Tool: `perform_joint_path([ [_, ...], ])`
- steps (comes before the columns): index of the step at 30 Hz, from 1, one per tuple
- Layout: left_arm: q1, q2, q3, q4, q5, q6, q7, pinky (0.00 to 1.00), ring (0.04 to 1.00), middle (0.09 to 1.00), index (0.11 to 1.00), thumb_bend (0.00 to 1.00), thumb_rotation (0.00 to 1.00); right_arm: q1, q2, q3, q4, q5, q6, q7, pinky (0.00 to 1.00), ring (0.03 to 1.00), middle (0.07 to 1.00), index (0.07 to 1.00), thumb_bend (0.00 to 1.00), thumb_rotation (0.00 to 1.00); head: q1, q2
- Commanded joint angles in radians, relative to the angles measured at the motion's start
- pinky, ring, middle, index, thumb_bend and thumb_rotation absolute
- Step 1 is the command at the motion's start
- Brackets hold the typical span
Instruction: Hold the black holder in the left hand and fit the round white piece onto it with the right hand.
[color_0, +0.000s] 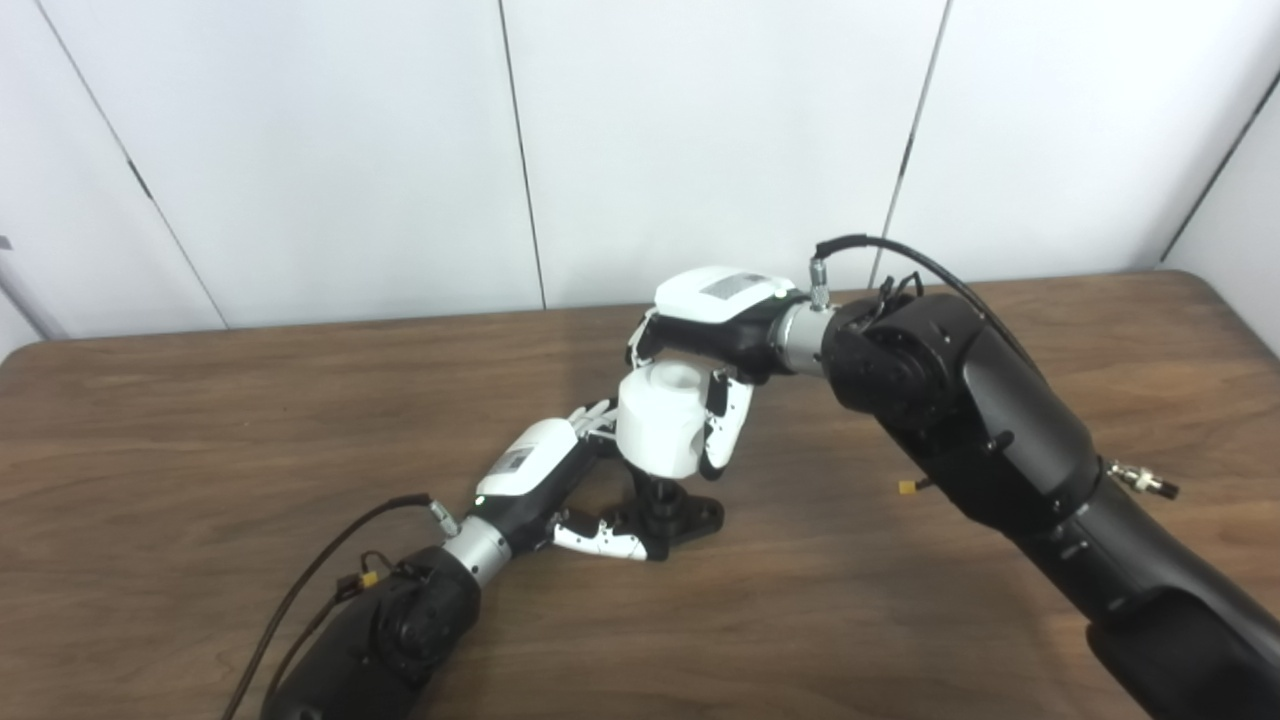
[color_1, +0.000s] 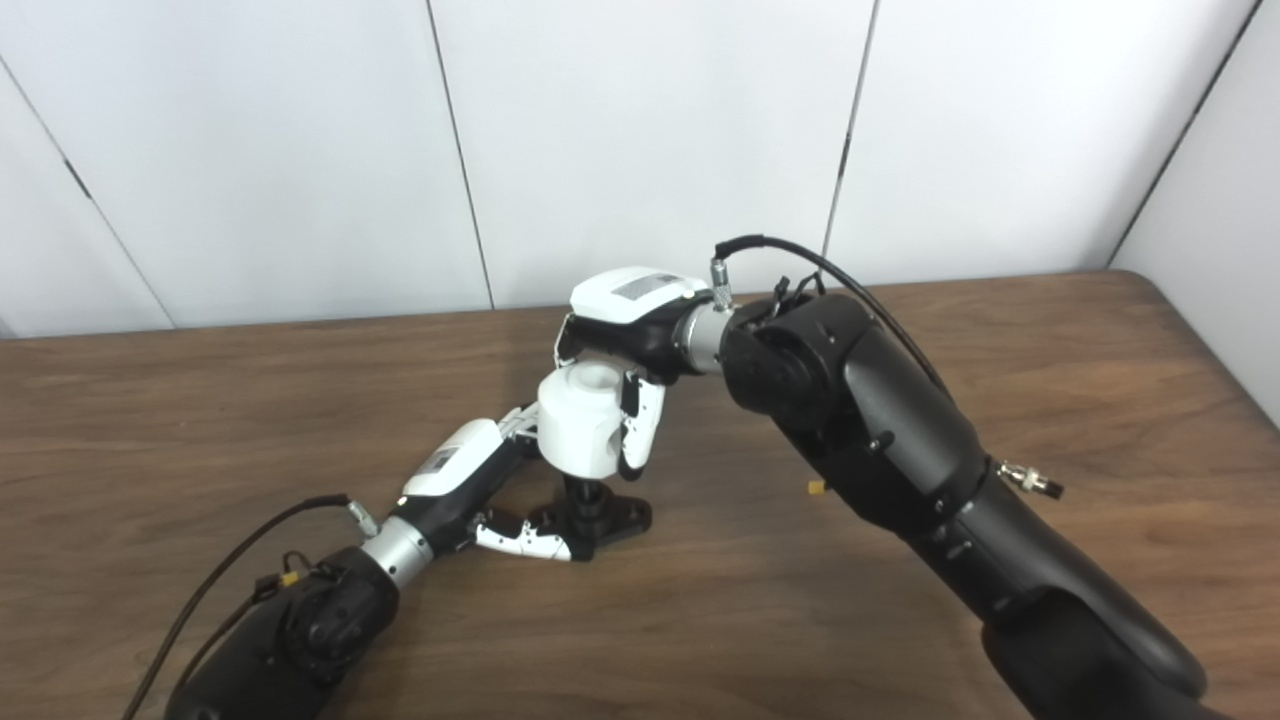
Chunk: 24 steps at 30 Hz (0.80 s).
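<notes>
While left hand (color_0: 545, 480) grips black holder (color_0: 672, 512) on table (color_0: 200, 450), right hand (color_0: 715, 335) clasps round white piece (color_0: 660, 418) above holder post. Hand labels unreadable.

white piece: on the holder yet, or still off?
On, or nearly. The round white piece, gripped by the right hand, sits upright atop the black holder post. Full seating: cannot tell. The left hand steadies the holder's base.

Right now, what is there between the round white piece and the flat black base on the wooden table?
A short black post of the black holder, clearest in the right eye view, joins the round white piece above to the base.
</notes>
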Motion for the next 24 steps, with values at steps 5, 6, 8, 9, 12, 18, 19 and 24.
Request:
perform_joint_path([
  [5, 0.048, -0.026, -0.071, 0.069, 0.084, 0.081, -0.088, 1.0, 1.0, 0.944, 0.482, 0.52, 0.06, -0.025, -0.012, -0.009, -0.061, 0.032, -0.026, 0.012, 0.89, 0.921, 0.836, 0.483, 0.52, 0.14, 0.002, 0.003],
  [6, 0.049, -0.026, -0.071, 0.067, 0.084, 0.083, -0.09, 1.0, 1.0, 0.944, 0.482, 0.52, 0.06, -0.023, -0.012, -0.007, -0.066, 0.033, -0.023, 0.018, 0.9, 0.922, 0.837, 0.483, 0.52, 0.14, 0.002, 0.004],
  [8, 0.049, -0.024, -0.073, 0.063, 0.09, 0.09, -0.091, 1.0, 1.0, 0.945, 0.482, 0.52, 0.06, -0.02, -0.014, -0.004, -0.072, 0.035, -0.023, 0.024, 0.91, 0.922, 0.836, 0.483, 0.52, 0.14, 0.002, 0.004],
  [9, 0.049, -0.023, -0.074, 0.059, 0.092, 0.091, -0.092, 1.0, 1.0, 0.945, 0.482, 0.52, 0.06, -0.018, -0.016, -0.004, -0.075, 0.038, -0.024, 0.027, 0.91, 0.922, 0.837, 0.483, 0.52, 0.14, 0.001, 0.009],
  [12, 0.051, -0.02, -0.074, 0.05, 0.09, 0.098, -0.098, 1.0, 1.0, 0.948, 0.482, 0.52, 0.06, -0.009, -0.02, -0.007, -0.078, 0.045, -0.029, 0.031, 0.92, 0.916, 0.835, 0.483, 0.52, 0.14, 0.0, 0.014],
  [18, 0.056, -0.017, -0.072, 0.028, 0.075, 0.115, -0.109, 1.0, 1.0, 0.953, 0.482, 0.52, 0.06, 0.014, -0.025, 0.002, -0.085, 0.042, -0.023, 0.044, 0.93, 0.913, 0.834, 0.483, 0.52, 0.14, 0.002, 0.021],
  [19, 0.057, -0.017, -0.072, 0.025, 0.074, 0.118, -0.111, 1.0, 1.0, 0.954, 0.482, 0.52, 0.06, 0.016, -0.025, 0.004, -0.087, 0.039, -0.02, 0.048, 0.93, 0.913, 0.835, 0.483, 0.52, 0.14, 0.002, 0.021],
  [24, 0.062, -0.012, -0.073, 0.01, 0.071, 0.126, -0.112, 1.0, 1.0, 0.952, 0.481, 0.52, 0.06, 0.037, -0.028, 0.011, -0.07, 0.04, -0.038, 0.04, 0.95, 0.91, 0.829, 0.483, 0.52, 0.14, 0.0, 0.024],
])
